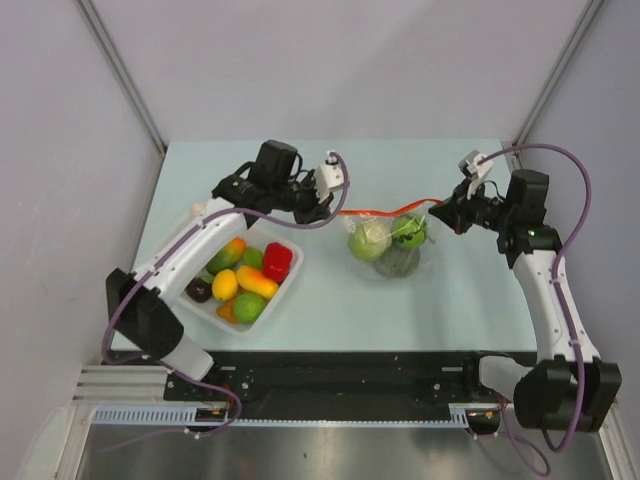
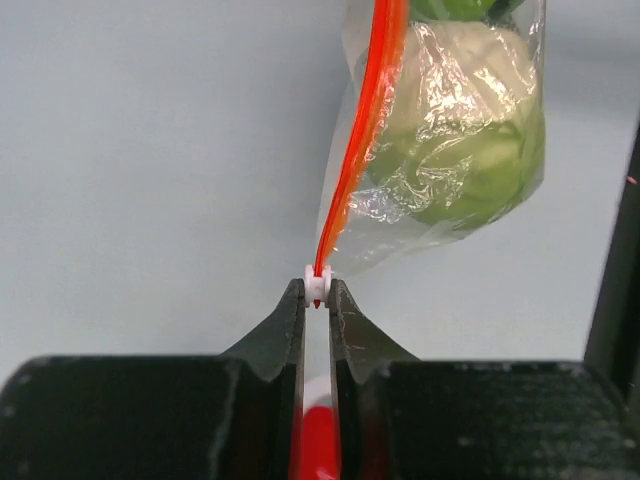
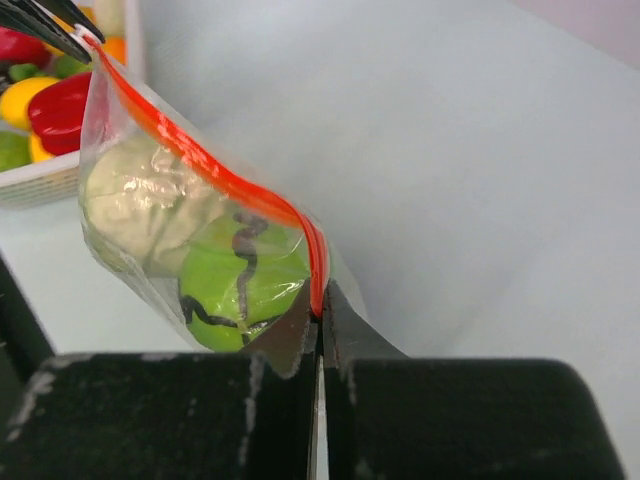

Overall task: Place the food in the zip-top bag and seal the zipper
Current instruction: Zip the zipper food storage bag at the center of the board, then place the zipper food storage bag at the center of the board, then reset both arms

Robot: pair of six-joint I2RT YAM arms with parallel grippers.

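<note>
Pinching zipper (image 1: pixel 385 212) ends: left pincer (image 1: pixel 334 211), right pincer (image 1: pixel 438 207)

The top view looks down from above the near edge over the whole tabletop (image 1: pixel 330 300). Wrist views look closely along the left pincer (image 2: pixel 317 292) and right pincer (image 3: pixel 320 315), meeting the bag (image 2: pixel 400 225) from opposite ends.

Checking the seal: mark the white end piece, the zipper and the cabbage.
white end piece (image 2: pixel 317 286), left wrist view, front face
zipper (image 3: pixel 190 155), right wrist view, mid-strip
cabbage (image 3: pixel 140 205), right wrist view, pale side

Glossy, crinkled clear plastic zip-top bag (image 2: pixel 440 150); matt table (image 1: pixel 330 300).
</note>
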